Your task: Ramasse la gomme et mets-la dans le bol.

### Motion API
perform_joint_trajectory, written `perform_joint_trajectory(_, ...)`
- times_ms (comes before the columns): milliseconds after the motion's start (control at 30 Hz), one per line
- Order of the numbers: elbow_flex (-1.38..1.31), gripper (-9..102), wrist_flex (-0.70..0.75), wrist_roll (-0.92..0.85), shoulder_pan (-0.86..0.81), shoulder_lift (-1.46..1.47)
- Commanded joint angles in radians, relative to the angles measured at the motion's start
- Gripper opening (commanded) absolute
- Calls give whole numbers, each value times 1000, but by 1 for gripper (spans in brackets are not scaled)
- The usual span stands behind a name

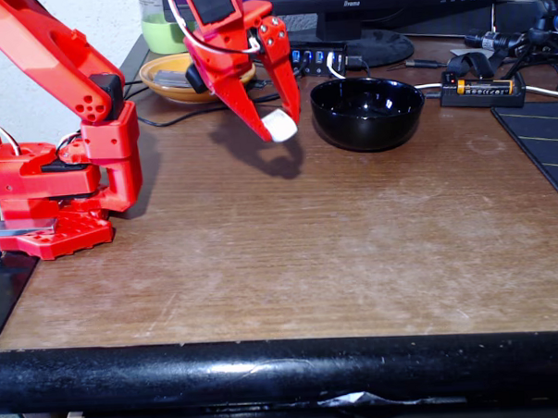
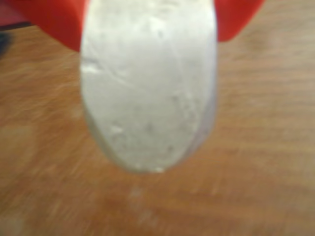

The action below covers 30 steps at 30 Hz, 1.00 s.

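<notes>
**One eraser in transit toward the bowl**

One red two-finger gripper (image 1: 277,124), seen in the fixed view left of centre, hangs above the worn brown wooden table (image 1: 290,255) with its jaws clamped on the small white oblong eraser (image 1: 281,126), which is lifted clear of the surface and casts a shadow below. The wrist view shows the same eraser (image 2: 147,88) close up, its rounded end protruding beneath the red fingers (image 2: 54,19), wood grain blurred behind it. To the right in the fixed view sits the round glossy black bowl (image 1: 367,113), near the gripper but apart from it; the eraser is not yet over its rim. Judged from this, the carry is under way. To finish it well, the arm should travel rightward while keeping height above the rim, hold the grip firm until the eraser is centred over the bowl's hollow, then part the jaws. Releasing early would likely drop the eraser on the table or bounce it off the rim.
</notes>
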<state>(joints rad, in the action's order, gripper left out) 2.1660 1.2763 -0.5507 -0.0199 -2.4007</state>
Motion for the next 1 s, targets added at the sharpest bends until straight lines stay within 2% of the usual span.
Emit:
perform_joint_trajectory(0, -170, -6, 52, 28, 100, 37)
perform_joint_trajectory(267, -299, -6, 138, 37, 319, 106)
perform_joint_trajectory(500, -488, -6, 212, 55, 420, 247)
perform_joint_trajectory(733, -798, -6, 304, 104, 440, 445)
perform_joint_trajectory(967, -937, -6, 328, 124, 482, 572)
